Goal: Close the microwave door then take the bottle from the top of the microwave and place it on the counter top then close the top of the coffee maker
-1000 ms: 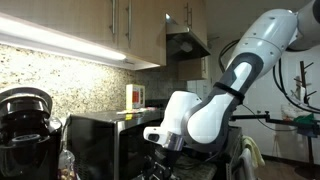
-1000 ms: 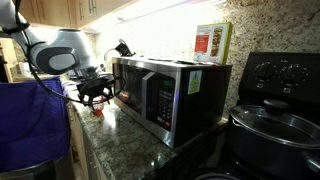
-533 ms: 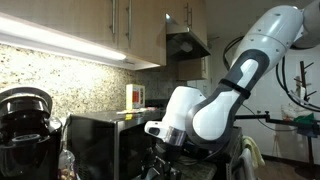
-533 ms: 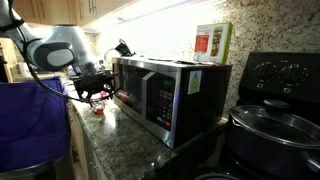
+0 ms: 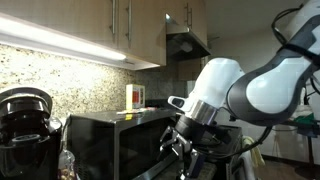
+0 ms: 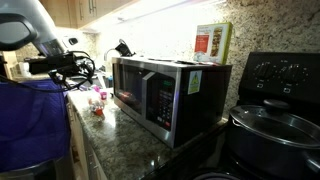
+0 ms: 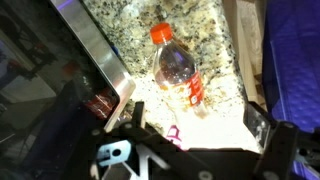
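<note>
One bottle on the speckled surface, with the released claw above it beside the microwave.

In the wrist view the single orange-capped bottle (image 7: 178, 70) rests on the granite-patterned surface (image 7: 215, 30) below the claw (image 7: 195, 122), whose fingers (image 7: 262, 120) are spread wide with nothing between them. One microwave (image 6: 165, 95) stands just beside the bottle, its steel edge close on one flank, and its door (image 6: 140, 92) sits flush with the body. A purple cloth (image 7: 292, 50) hems the other flank, leaving a narrow lane of bare stone around the bottle. One white-and-orange carton (image 6: 210, 42) stands on the microwave top near the wall. One coffee maker (image 5: 25, 120) stands at the microwave's far end; I cannot tell whether its lid (image 5: 26, 97) is down. One black stove (image 6: 275, 72) carries one pot (image 6: 275, 128).
</note>
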Tool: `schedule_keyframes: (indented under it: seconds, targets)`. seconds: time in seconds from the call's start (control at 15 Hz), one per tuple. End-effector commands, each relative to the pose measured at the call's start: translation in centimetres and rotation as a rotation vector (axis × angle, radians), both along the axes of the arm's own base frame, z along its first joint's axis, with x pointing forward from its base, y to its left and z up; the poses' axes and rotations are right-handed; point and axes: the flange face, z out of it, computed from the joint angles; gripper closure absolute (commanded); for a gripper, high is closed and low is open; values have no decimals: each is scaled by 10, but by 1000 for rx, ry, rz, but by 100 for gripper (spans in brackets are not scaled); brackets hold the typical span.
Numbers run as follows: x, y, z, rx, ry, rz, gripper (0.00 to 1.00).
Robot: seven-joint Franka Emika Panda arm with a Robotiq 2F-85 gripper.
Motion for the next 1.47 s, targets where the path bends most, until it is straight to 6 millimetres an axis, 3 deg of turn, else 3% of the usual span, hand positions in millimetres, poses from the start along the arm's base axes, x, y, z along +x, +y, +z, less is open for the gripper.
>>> schedule_keyframes:
  seconds: [0.0,0.07,0.2,0.4,0.53,0.67,0.73,1.13,1.2,1.27,1.4]
  targets:
    - [-60,7,36,29,-120,-30,0]
    - [-27,7,20,14,-49,-35,0]
    - [-50,12,35,24,-94,-24,0]
    - [-57,9,40,27,-110,-25,0]
    - [-53,2,44,-51,-4,-148,0]
    - [-45,9,54,-110,74,-215,0]
    - [-39,17,57,-129,129,-239,0]
    - [3,86,126,-204,285,-197,0]
    - [-21,64,119,-189,238,-215,0]
    - [-15,71,126,-185,240,-206,0]
    - [-13,70,120,-187,250,-208,0]
